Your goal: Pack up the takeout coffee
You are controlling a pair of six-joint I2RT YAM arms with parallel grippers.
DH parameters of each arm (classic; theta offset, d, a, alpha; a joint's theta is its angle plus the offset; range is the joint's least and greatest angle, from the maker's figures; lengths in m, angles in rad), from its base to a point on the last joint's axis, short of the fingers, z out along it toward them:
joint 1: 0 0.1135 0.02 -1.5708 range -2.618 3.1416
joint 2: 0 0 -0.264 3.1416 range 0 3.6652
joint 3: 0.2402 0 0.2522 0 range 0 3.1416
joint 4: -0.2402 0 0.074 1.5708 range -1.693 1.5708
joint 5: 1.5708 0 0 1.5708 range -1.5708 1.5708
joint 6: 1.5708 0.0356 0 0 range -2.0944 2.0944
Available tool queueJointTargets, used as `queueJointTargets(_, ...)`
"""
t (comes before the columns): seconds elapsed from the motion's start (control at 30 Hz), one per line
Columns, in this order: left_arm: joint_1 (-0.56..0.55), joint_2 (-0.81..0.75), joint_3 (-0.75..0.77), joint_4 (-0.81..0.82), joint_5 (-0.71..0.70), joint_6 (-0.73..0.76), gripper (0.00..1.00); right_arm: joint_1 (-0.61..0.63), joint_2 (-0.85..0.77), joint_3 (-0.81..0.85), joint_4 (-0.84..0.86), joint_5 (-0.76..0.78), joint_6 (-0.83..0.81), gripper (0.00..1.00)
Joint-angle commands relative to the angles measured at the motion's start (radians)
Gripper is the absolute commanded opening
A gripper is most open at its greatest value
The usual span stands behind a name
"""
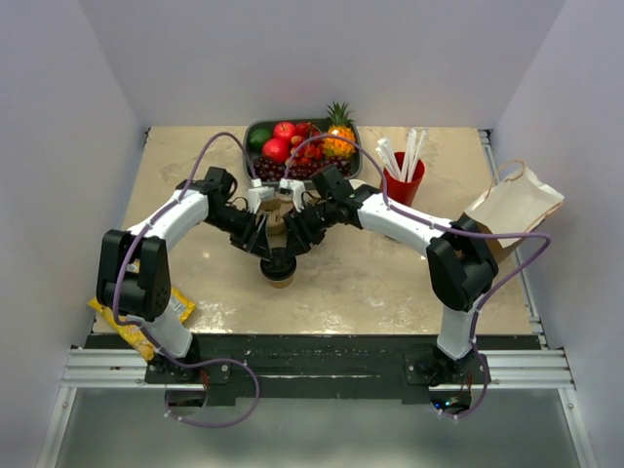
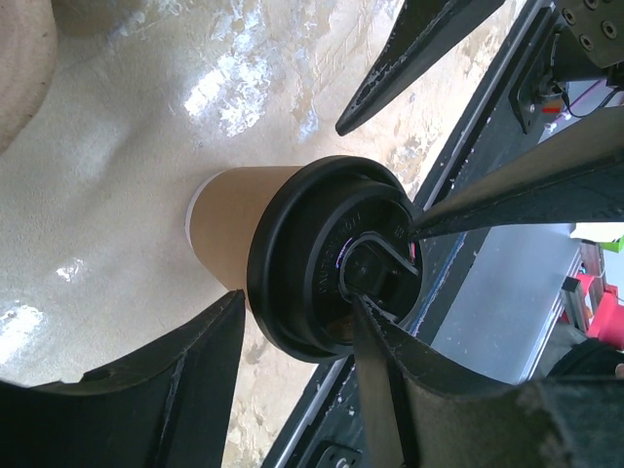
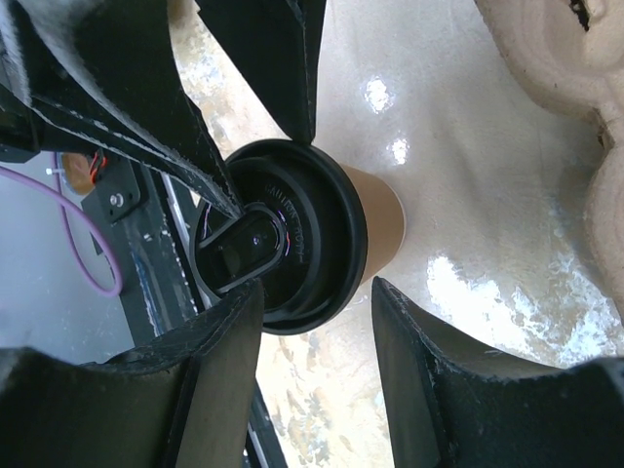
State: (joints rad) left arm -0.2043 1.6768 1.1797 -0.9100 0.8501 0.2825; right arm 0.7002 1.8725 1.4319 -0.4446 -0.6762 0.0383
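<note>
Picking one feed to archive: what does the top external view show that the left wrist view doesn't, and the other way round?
Only top external: tray of fruit, red cup of straws, paper bag, yellow packet. Only left wrist: the lid's sip plug close up. Both: the takeout coffee standing on the table, the left gripper and right gripper crowding its black lid.

Left tool and right tool crowd over the cup. The carrier stands near it; the table lies open on both sides.
</note>
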Motion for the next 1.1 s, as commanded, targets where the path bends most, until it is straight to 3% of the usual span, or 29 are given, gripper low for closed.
queueJointTargets(0.0, -0.004, -0.037, -0.011, 0.011, 0.013, 0.015, 0.53, 0.009, -0.018, -0.019, 0.006, -0.026, -0.015, 0.52)
queueJointTargets(0.43, -0.004, -0.028, -0.066, -0.004, 0.017, 0.044, 0.53, 0.035, -0.015, -0.071, 0.003, 0.018, -0.024, 0.51)
queueJointTargets(0.67, 0.000, -0.012, -0.117, 0.086, -0.046, 0.009, 0.51, 0.042, 0.019, -0.056, -0.003, 0.033, -0.023, 0.50)
queueJointTargets(0.83, 0.055, 0.018, -0.138, 0.115, -0.147, 0.020, 0.49, 0.041, 0.034, -0.050, -0.019, 0.043, -0.026, 0.50)
queueJointTargets(1.07, 0.140, 0.075, -0.181, 0.134, -0.172, 0.076, 0.49, 0.044, 0.042, -0.053, -0.031, 0.058, -0.031, 0.50)
